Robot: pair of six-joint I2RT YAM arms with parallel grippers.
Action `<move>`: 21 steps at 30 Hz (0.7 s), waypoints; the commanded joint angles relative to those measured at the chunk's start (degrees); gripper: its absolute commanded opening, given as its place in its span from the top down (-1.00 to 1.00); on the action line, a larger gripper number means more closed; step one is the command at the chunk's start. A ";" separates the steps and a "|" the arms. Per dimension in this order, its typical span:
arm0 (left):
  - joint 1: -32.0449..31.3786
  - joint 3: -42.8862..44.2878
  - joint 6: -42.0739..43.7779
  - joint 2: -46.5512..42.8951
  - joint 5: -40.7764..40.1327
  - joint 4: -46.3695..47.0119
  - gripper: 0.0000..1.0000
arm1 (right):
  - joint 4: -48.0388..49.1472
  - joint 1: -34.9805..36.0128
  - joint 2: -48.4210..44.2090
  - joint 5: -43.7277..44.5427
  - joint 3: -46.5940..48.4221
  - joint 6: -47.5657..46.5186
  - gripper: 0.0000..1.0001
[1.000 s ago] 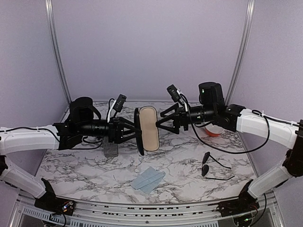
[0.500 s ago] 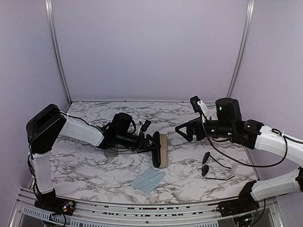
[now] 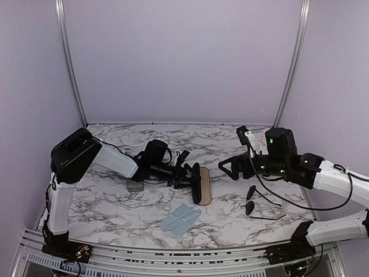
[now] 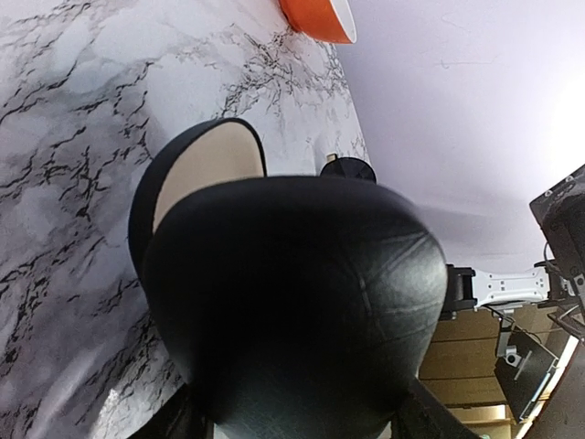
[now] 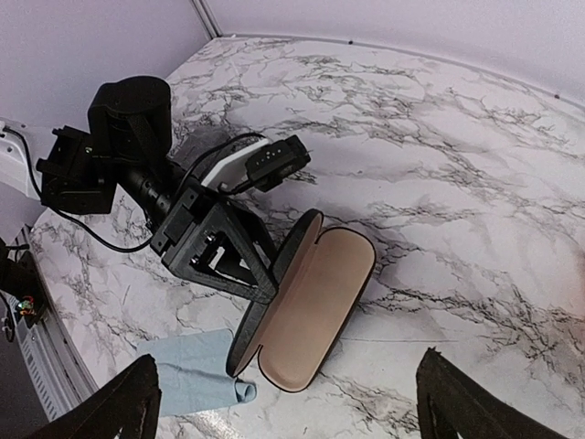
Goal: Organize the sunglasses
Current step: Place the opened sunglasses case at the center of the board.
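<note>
One pair of sunglasses (image 3: 254,203), thin black wire with dark oval lenses, lies on the marble table at the right. I see no second pair. A glossy black oval case (image 3: 203,184) lies open in the middle, its tan lining up and its lid standing on edge. My left gripper (image 3: 185,173) is shut on that lid, which fills the left wrist view (image 4: 292,302). My right gripper (image 3: 228,167) is open and empty, hovering to the right of the case (image 5: 315,311) and left of the sunglasses.
A light blue cloth (image 3: 180,218) lies in front of the case, touching its near end in the right wrist view (image 5: 187,375). A grey rectangular case (image 3: 134,185) sits under the left arm. An orange object (image 4: 317,18) lies at the far right.
The open case has come down from mid-air onto the table in my left gripper. My right gripper has let go of it and drawn back to the right and lower.
</note>
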 commanded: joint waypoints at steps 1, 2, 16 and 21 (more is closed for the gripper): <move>2.76 -2.44 -0.47 -1.20 1.02 2.23 -0.15 | 0.36 -0.24 2.09 -0.39 2.80 0.09 -0.89; 3.29 -3.30 -0.39 -2.04 0.85 2.19 -0.21 | 0.34 -0.25 2.35 -0.42 3.08 -0.12 -0.89; 8.74 -7.79 7.71 -12.81 -3.57 -10.51 -0.98 | 0.42 -0.24 7.65 -3.34 5.45 -1.79 -0.85; 8.45 -11.74 12.43 -21.12 -12.63 -17.12 -0.96 | -1.50 0.29 10.06 -5.50 5.85 -4.20 -0.75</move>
